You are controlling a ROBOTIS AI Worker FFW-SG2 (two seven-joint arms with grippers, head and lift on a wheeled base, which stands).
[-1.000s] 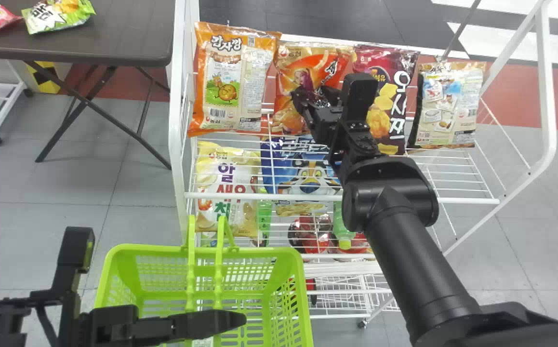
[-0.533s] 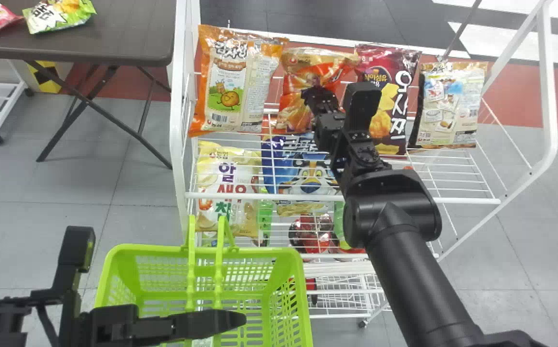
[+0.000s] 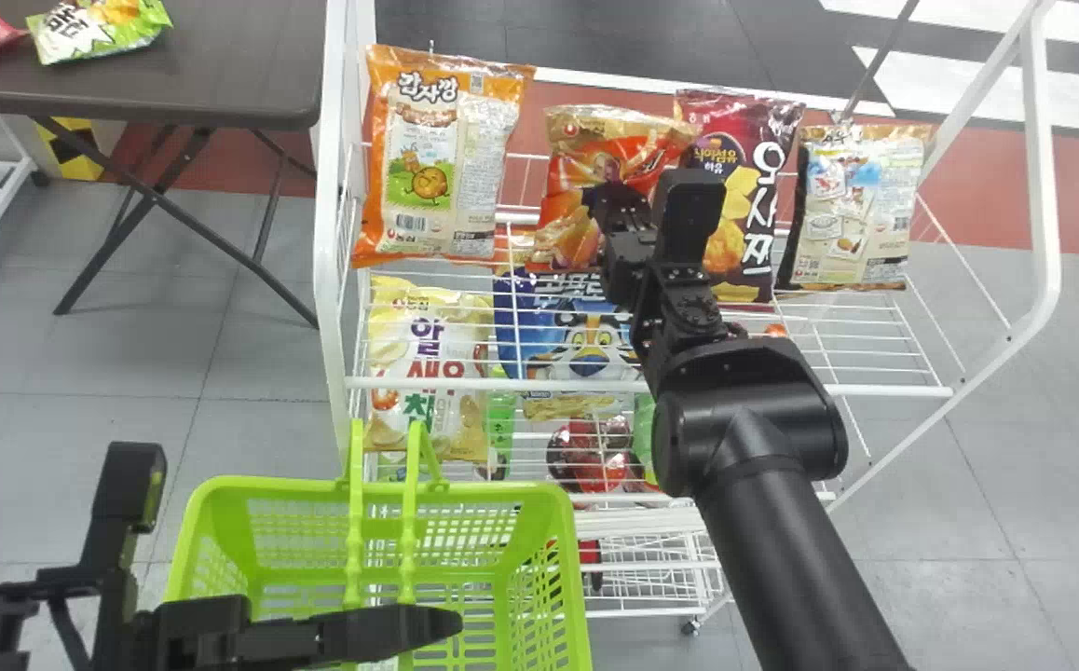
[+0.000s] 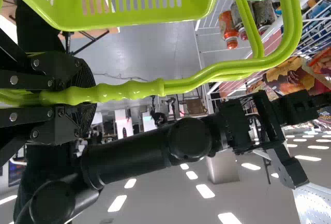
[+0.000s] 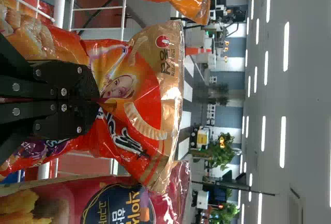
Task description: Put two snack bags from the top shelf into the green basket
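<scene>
The orange-red snack bag [image 3: 577, 177] leans on the top shelf, its middle creased where my right gripper [image 3: 616, 200] is shut on it. In the right wrist view the right gripper [image 5: 98, 100] has its fingers together, pinching the front of the same bag [image 5: 150, 89]. At the lower left, my left gripper [image 3: 432, 624] is at the handle of the green basket [image 3: 558, 531]. The left wrist view has the left gripper [image 4: 83, 97] shut around the basket handle [image 4: 137, 90].
An orange potato snack bag [image 3: 442, 158] stands left of the held bag; a maroon bag [image 3: 749, 196] and a beige bag [image 3: 852, 210] stand to its right. White side frames [image 3: 330, 233] bound the shelf. A dark table [image 3: 241, 65] is at the left.
My right gripper has closed on the orange-red bag and moved a little. The bag's upper part has creased and shifted slightly right and down. The left gripper holds its place at the basket.
</scene>
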